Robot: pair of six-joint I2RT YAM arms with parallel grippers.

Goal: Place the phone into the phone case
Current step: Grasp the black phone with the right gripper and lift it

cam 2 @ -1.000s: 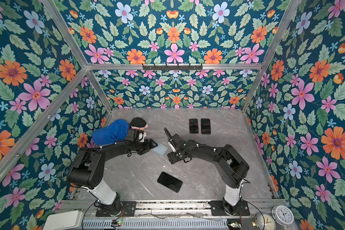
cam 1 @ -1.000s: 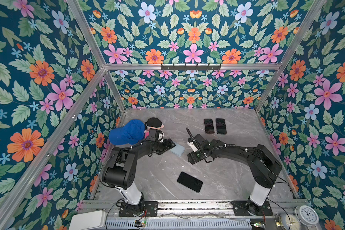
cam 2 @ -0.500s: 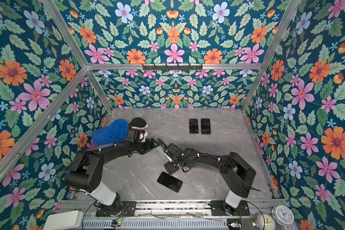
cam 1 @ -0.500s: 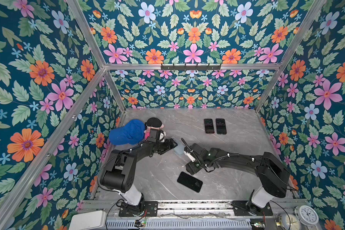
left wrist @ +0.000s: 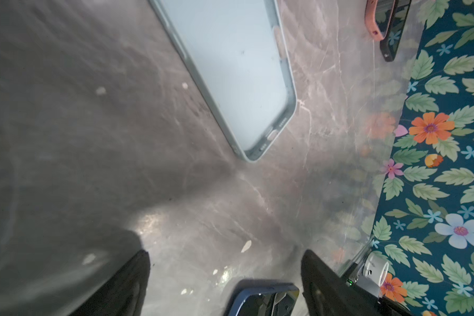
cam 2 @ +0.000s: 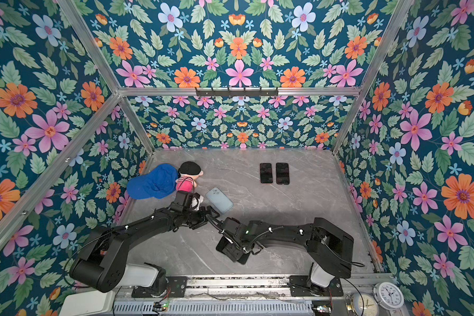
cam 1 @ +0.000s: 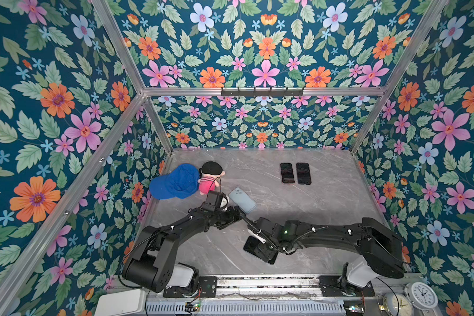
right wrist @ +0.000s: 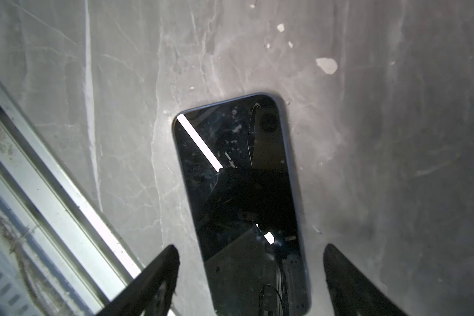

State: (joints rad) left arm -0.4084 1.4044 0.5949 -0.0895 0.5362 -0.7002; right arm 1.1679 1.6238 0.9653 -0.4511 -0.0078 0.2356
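The phone [right wrist: 241, 191], black with its screen up, lies flat near the table's front edge and shows in both top views [cam 1: 268, 258]. My right gripper [right wrist: 251, 250] hangs open just above it, one finger on either side of the phone's end, touching nothing. The phone case [cam 1: 242, 199] is light blue and lies hollow side up in mid-table [left wrist: 230, 68]. My left gripper [left wrist: 226, 258] is open and empty, just short of the case's near corner [cam 1: 237, 212]. A corner of the phone [left wrist: 263, 298] shows low in the left wrist view.
Two more dark phones [cam 1: 287, 173] [cam 1: 303, 173] lie side by side at the back. A blue cap [cam 1: 175, 182] and a doll [cam 1: 210, 177] rest against the left wall. The metal front rail [right wrist: 52, 191] runs close beside the phone.
My right gripper has swung from beside the case towards the front and now hangs over the black phone. The left gripper has drawn back a little from the case. Both have opened slightly.
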